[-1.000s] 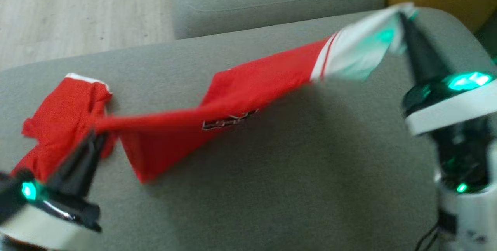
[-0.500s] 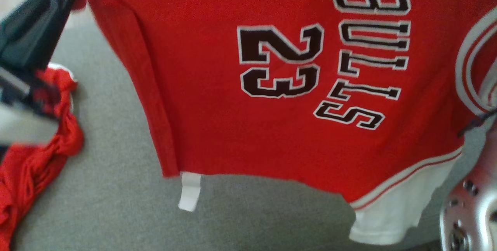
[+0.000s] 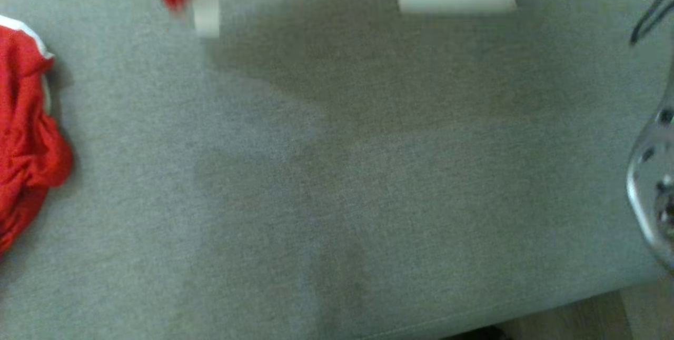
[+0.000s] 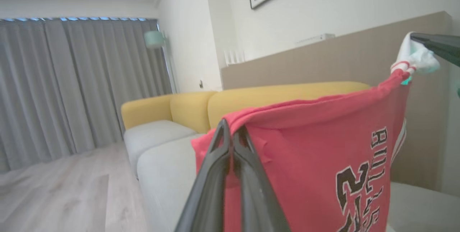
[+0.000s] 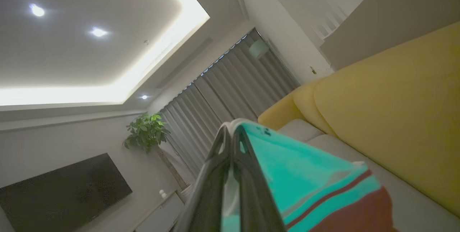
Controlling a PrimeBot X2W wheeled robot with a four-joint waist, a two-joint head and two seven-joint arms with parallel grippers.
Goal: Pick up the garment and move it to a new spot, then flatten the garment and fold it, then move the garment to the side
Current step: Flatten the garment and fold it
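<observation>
Jersey [image 4: 323,145], red, white trim, black number and lettering.

Location: in the air, stretched between both grippers above the grey cushion [image 3: 337,171]. Its lower edge, with a white tag [image 3: 206,13], hangs in at the top of the head view, seemingly clear of the cushion.

Holds: left gripper [image 4: 231,131], jaws pressed together on a red corner of the upper edge. Right gripper [image 5: 230,131], jaws pressed together on the white trim at the opposite corner.

Long axis: the held edge runs gripper to gripper across the robot's front, sagging a little between. The rest of the cloth hangs below it, print towards the left wrist camera.

Arms: one at each end, neither nearer.

Other item: red heap [image 3: 26,135], on the cushion at the robot's left, apart from the jersey.

Judgement: the lay-down turns on lowering both ends level, so the hanging edge lands first on the open cushion to the right of the heap.
</observation>
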